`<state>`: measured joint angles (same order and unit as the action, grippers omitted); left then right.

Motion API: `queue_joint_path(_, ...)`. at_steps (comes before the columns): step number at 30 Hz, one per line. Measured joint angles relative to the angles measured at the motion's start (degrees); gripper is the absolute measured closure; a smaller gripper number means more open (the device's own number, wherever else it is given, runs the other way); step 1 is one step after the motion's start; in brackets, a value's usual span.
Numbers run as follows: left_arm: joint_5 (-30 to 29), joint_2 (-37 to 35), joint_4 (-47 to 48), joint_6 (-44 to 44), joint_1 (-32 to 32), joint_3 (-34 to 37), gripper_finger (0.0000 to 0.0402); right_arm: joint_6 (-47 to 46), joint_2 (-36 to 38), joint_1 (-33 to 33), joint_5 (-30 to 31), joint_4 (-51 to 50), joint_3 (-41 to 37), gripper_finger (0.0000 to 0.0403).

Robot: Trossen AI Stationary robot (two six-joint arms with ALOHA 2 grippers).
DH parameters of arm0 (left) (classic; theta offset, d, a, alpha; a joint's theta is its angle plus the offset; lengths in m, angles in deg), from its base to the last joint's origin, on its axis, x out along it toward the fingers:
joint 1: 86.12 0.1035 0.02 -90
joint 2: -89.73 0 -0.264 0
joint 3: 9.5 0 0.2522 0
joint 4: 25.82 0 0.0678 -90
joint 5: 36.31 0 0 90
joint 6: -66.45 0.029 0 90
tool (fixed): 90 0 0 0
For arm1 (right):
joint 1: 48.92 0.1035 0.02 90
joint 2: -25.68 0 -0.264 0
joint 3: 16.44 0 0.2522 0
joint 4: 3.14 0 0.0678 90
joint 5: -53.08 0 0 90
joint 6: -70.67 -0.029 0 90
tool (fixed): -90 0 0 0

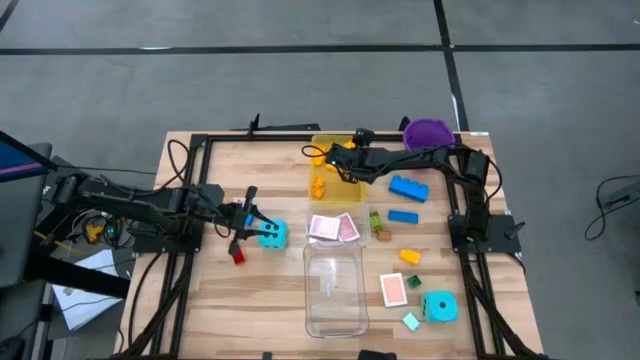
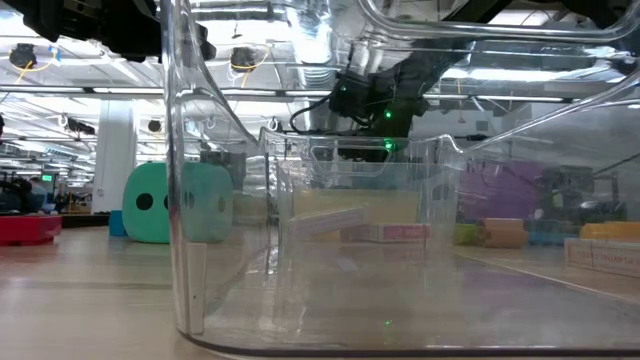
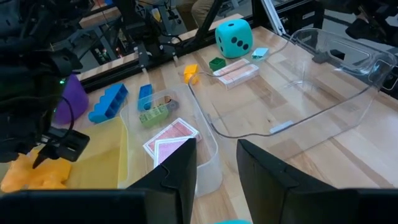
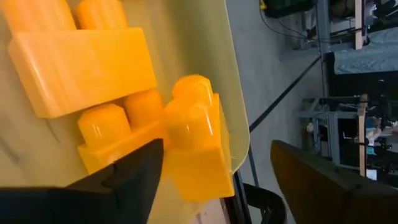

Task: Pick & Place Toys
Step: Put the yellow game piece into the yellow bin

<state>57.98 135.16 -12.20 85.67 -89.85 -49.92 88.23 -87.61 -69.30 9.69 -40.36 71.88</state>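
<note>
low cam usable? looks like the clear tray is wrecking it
Low view: clear tray fills the frame, its walls glaring with ceiling lights and warping the cyan die behind; high view: even light, tray nearly invisible against the wood.

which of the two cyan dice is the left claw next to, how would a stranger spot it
Start at the clear tray at the table's front centre. Left of its back end sits a cyan die, right at the left claw, a small red brick beside it. The other die lies front right, by a pink card.
</note>
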Motion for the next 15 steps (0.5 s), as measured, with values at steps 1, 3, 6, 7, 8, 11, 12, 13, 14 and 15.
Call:
queue_joint_path(1, 0.0, 0.0, 0.0, 0.0, 0.0, 0.0, 0.0294, 0.0, 0.0, 0.0, 0.0, 0.0, 0.0, 0.0109)
queue_joint_path(3, 0.0, 0.0, 0.0, 0.0, 0.0, 0.0, 0.0294, -0.1, 0.0, 0.1, 0.0, 0.1, 0.0, 0.0103)
queue_joint_path(6, 0.0, 0.0, 0.0, 0.0, 0.0, 0.0, 0.0294, -1.0, 0.5, 0.1, 0.0, -0.2, 0.0, 0.0101)
queue_joint_path(7, 0.0, 0.0, 0.0, 0.0, 0.0, 0.0, 0.0294, -1.4, 0.9, 0.2, 0.0, -0.2, 0.0, 0.01)
queue_joint_path(8, 0.0, 0.0, 0.0, 0.0, 0.0, 0.0, 0.0294, -1.8, 1.2, 0.4, 0.0, 0.2, 0.1, 0.01)
queue_joint_path(11, 0.0, 0.0, 0.0, 0.0, 0.0, 0.0, 0.0294, -3.3, 2.9, 0.7, 0.0, -0.1, 0.0, 0.0099)
queue_joint_path(12, 0.0, 0.0, 0.0, 0.0, 0.0, 0.0, 0.0294, -3.9, 3.8, 0.9, 0.0, 0.0, 0.0, 0.0099)
queue_joint_path(13, 0.0, 0.0, 0.0, 0.0, 0.0, 0.0, 0.0294, -4.7, 4.9, 1.0, 0.0, -0.1, 0.0, 0.0099)
queue_joint_path(14, 0.0, 0.0, 0.0, 0.0, 0.0, 0.0, 0.0294, -5.8, 6.0, 1.2, -0.1, 0.0, 0.0, 0.0099)
queue_joint_path(15, 0.0, 0.0, 0.0, 0.0, 0.0, 0.0, 0.0294, -6.9, 7.1, 1.5, -0.1, 0.1, 0.0, 0.0099)
